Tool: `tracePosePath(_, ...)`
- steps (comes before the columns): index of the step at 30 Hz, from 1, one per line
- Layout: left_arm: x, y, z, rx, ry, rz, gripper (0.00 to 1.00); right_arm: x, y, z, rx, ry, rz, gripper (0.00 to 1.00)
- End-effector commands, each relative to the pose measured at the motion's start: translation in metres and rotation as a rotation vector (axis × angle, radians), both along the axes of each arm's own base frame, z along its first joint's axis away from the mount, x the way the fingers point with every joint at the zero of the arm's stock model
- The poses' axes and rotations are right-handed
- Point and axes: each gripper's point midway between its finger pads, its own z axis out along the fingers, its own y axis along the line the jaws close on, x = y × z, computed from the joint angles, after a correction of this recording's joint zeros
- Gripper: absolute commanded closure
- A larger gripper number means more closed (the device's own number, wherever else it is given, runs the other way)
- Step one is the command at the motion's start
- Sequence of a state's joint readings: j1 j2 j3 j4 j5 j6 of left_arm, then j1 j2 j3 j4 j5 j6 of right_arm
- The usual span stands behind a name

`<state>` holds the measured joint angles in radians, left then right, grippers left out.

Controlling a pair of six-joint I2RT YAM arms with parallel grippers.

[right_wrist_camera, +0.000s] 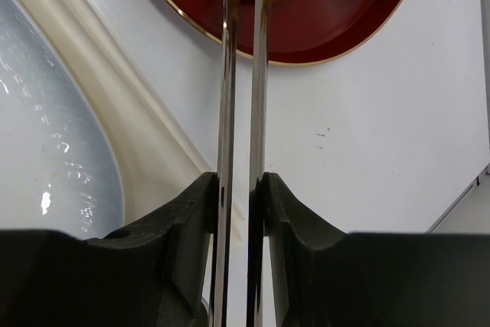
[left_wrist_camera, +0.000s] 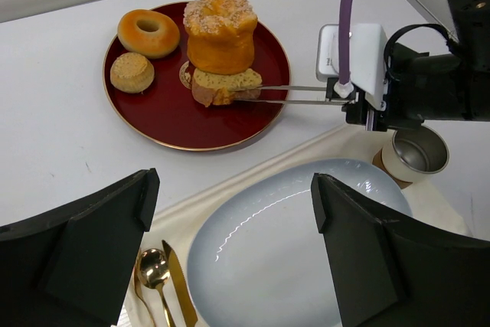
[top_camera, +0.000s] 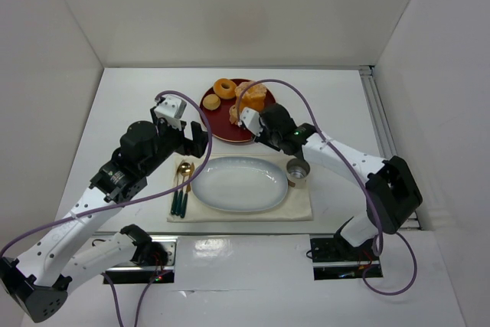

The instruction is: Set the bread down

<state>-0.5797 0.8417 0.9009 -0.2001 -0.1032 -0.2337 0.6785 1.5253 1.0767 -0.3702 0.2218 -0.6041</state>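
Left wrist view shows the red plate [left_wrist_camera: 161, 124] on the white worktop [left_wrist_camera: 46, 128], and everything else can be placed from it. The bread [left_wrist_camera: 226, 86] lies on the red plate, a little off its centre and on the side facing the arms. It sits right against the foot of the tall orange-glazed pastry [left_wrist_camera: 220, 32]; I cannot tell whether the pastry rests on it. A ring donut [left_wrist_camera: 148, 32] and a small round bun [left_wrist_camera: 132, 72] also sit on the red plate, on the pastry's left in this view. The right hand [right_wrist_camera: 242, 197] is clamped tight on a pair of thin metal tongs [left_wrist_camera: 298, 101]. The blades reach in over the red plate's rim to the end of the bread, one along each side of it. In the right wrist view the two blades run almost parallel and close together up to the slice. The left hand [left_wrist_camera: 233, 189] has its fingers [left_wrist_camera: 92, 250] spread wide and holds nothing. In the top external view it hangs just beside the red plate's near-left rim. On the near side of the red plate a pale cloth [left_wrist_camera: 176, 212] carries a white oval plate [left_wrist_camera: 253, 266]. A gold spoon [left_wrist_camera: 153, 267] and knife [left_wrist_camera: 178, 281] lie at the white plate's left, and a metal cup [left_wrist_camera: 413, 151] stands at its right.
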Motion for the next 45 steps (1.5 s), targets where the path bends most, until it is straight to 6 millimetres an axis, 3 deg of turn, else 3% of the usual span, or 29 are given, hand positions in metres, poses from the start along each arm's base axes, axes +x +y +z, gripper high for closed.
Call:
tracePosePath(1,0.003,0.001,0.018,-0.019,-0.073,0.008,0.00,0.005,0.015,0.052,0.106,-0.090,0.024,0.95)
tracePosePath(12,0.005,0.001,0.015,-0.013,-0.066,0.017,0.00,-0.013,0.024,0.073,0.193,-0.046,0.069,0.99)
tracePosePath(19,0.005,0.001,0.015,-0.013,-0.066,0.017,0.00,-0.032,0.034,0.086,0.272,0.007,0.133,1.00)
tracePosePath(25,0.006,0.003,0.015,-0.011,-0.067,0.026,0.00,-0.053,0.029,0.107,0.368,0.056,0.184,1.00)
tracePosePath(30,0.008,0.003,0.012,-0.004,-0.061,0.036,0.00,-0.089,0.025,0.114,0.401,0.101,0.282,1.00)
tracePosePath(37,0.011,0.004,0.010,0.010,-0.058,0.043,0.00,-0.147,0.008,0.105,0.388,0.224,0.411,1.00)
tracePosePath(39,0.012,0.005,0.010,0.012,-0.059,0.052,0.00,-0.171,0.000,0.092,0.366,0.306,0.452,1.00)
tracePosePath(45,0.013,0.005,0.007,0.017,-0.051,0.052,0.00,-0.202,-0.022,0.069,0.309,0.406,0.458,1.00)
